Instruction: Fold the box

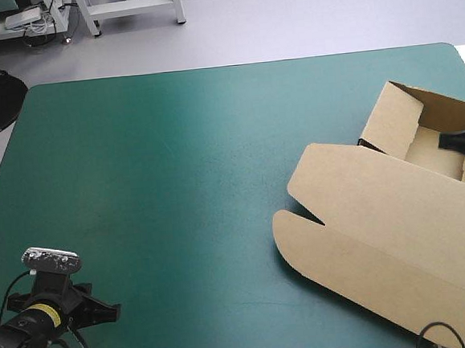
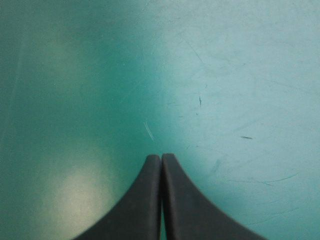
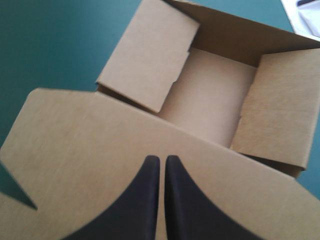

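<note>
In the lower left of the high view, your left claw [image 2: 161,156] is sitting pinched together and empty over bare teal-green tabletop [image 1: 175,162]. The brown box [image 1: 380,211] is lying at the right, lid flat, tray walls up. Your right claw [image 3: 162,157] is hovering above it, fingers together, seemingly gripping nothing. The side flap [image 3: 145,60] is leaning loose, so a blunt push risks springing it out or skidding the box off the right edge.

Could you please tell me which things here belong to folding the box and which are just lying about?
Belongs to the job:
the box, an open tray with a flat lid
right end effector, shut, over that lid
left end effector, shut, away from it

Lying about:
nothing loose that I can see; only the teal-green cover
</note>
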